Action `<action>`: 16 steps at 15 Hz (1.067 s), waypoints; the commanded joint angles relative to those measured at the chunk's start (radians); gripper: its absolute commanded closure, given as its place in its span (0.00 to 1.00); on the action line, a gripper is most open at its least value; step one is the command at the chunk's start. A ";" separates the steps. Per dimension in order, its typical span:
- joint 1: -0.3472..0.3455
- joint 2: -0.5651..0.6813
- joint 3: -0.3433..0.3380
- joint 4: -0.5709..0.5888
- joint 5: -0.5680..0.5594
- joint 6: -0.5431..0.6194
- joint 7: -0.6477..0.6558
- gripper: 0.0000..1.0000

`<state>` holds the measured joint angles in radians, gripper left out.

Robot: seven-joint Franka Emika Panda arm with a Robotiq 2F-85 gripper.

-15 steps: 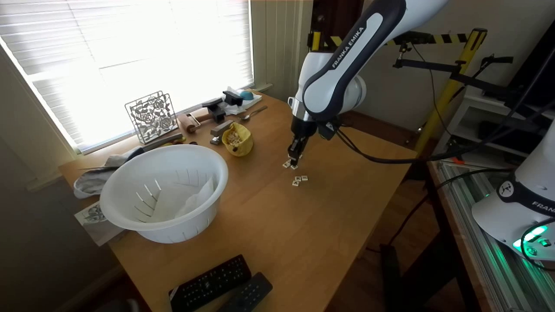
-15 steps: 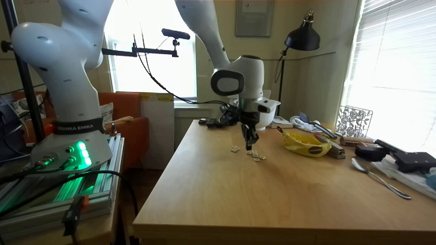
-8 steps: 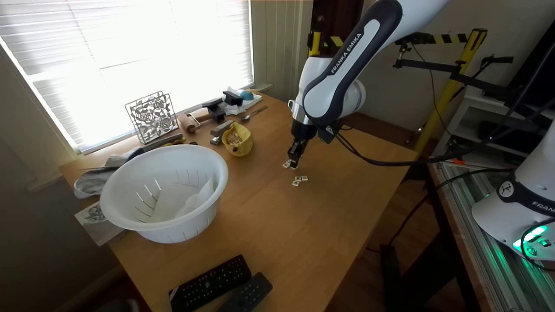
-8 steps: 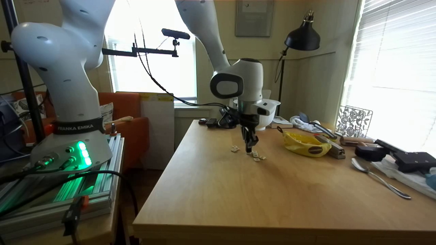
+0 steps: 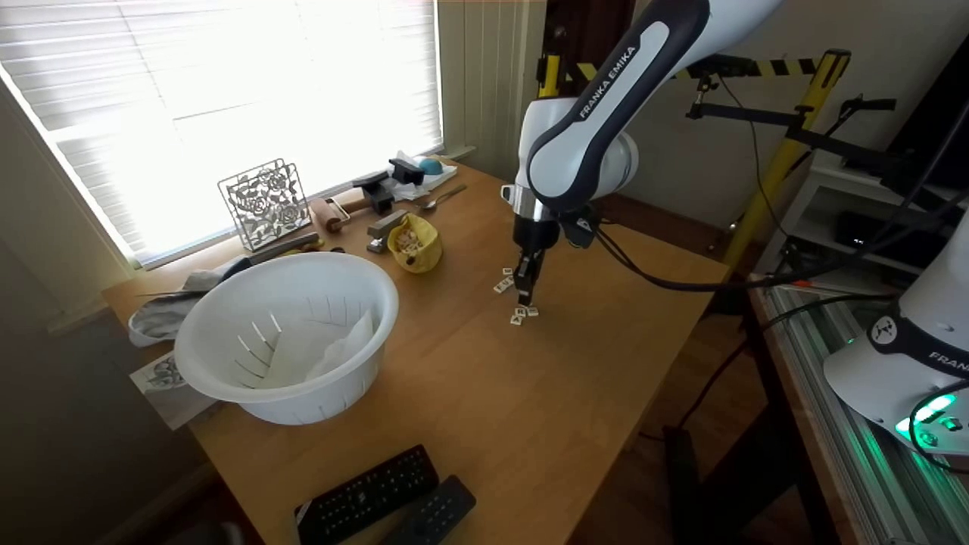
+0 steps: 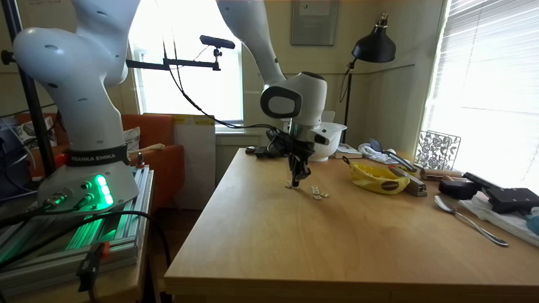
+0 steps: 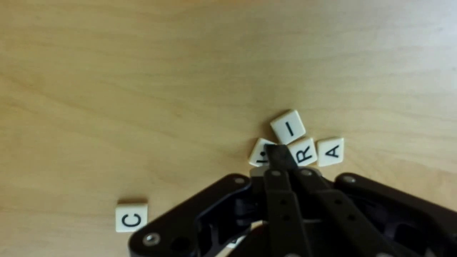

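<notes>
Tabletop (image 5: 484,393) beside bright window (image 5: 288,91)

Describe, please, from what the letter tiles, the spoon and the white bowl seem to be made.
The letter tiles: probably smooth plastic; their cream faces show no grain. The spoon: seemingly polished metal, given its bright silvery reflections. The white bowl: perhaps satin plastic, from its even colour and soft sheen.
</notes>
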<state>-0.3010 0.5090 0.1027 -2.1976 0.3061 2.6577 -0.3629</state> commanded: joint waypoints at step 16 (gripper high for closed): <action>-0.016 -0.122 -0.060 -0.015 0.076 0.065 -0.010 1.00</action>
<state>-0.3454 0.3780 0.0769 -2.1946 0.3905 2.6545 -0.4281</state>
